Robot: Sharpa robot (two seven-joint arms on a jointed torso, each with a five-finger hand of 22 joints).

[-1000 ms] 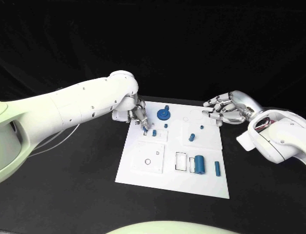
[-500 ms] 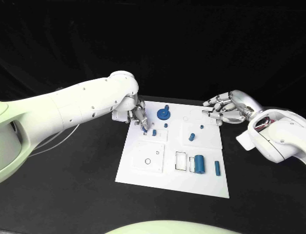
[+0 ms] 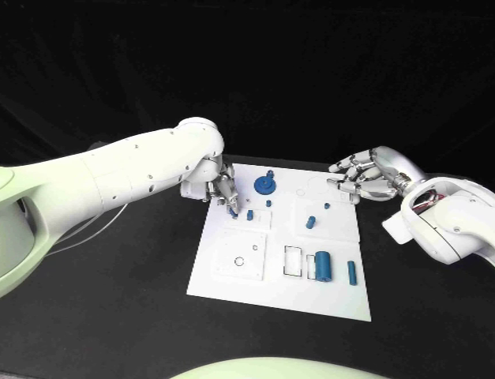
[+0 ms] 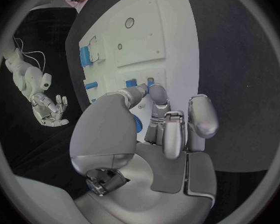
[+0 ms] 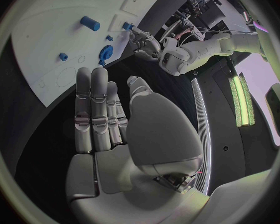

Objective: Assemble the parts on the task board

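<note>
Head and wrist views, mid-assembly. The white rectangular task board (image 3: 281,245) lies flat in the middle of the black table (image 3: 122,300), so I can reach it from both sides.

My left hand (image 3: 219,189) hangs over the board's far left corner, fingers pointing down. In the left wrist view its fingertips (image 4: 155,90) close together on a small blue peg (image 3: 249,214) over the board. I judge this to be a pinch holding the peg.

My right hand (image 3: 361,178) hovers beside the board's far right edge. Its fingers (image 5: 93,109) lie straight and side by side, holding nothing; I read this as a waiting posture that leaves the work area free.

The remaining parts stay on the board:
- a round blue knob-like piece (image 3: 265,185) near the far edge;
- a short blue pin (image 3: 311,222) near the middle;
- a larger blue cylinder (image 3: 324,267) by the rectangular cut-outs;
- a slim blue bar (image 3: 352,272) at the near right.

Compared with a second ago, my left hand has drawn slightly toward the board's left edge. My right hand and the other parts are unchanged.
</note>
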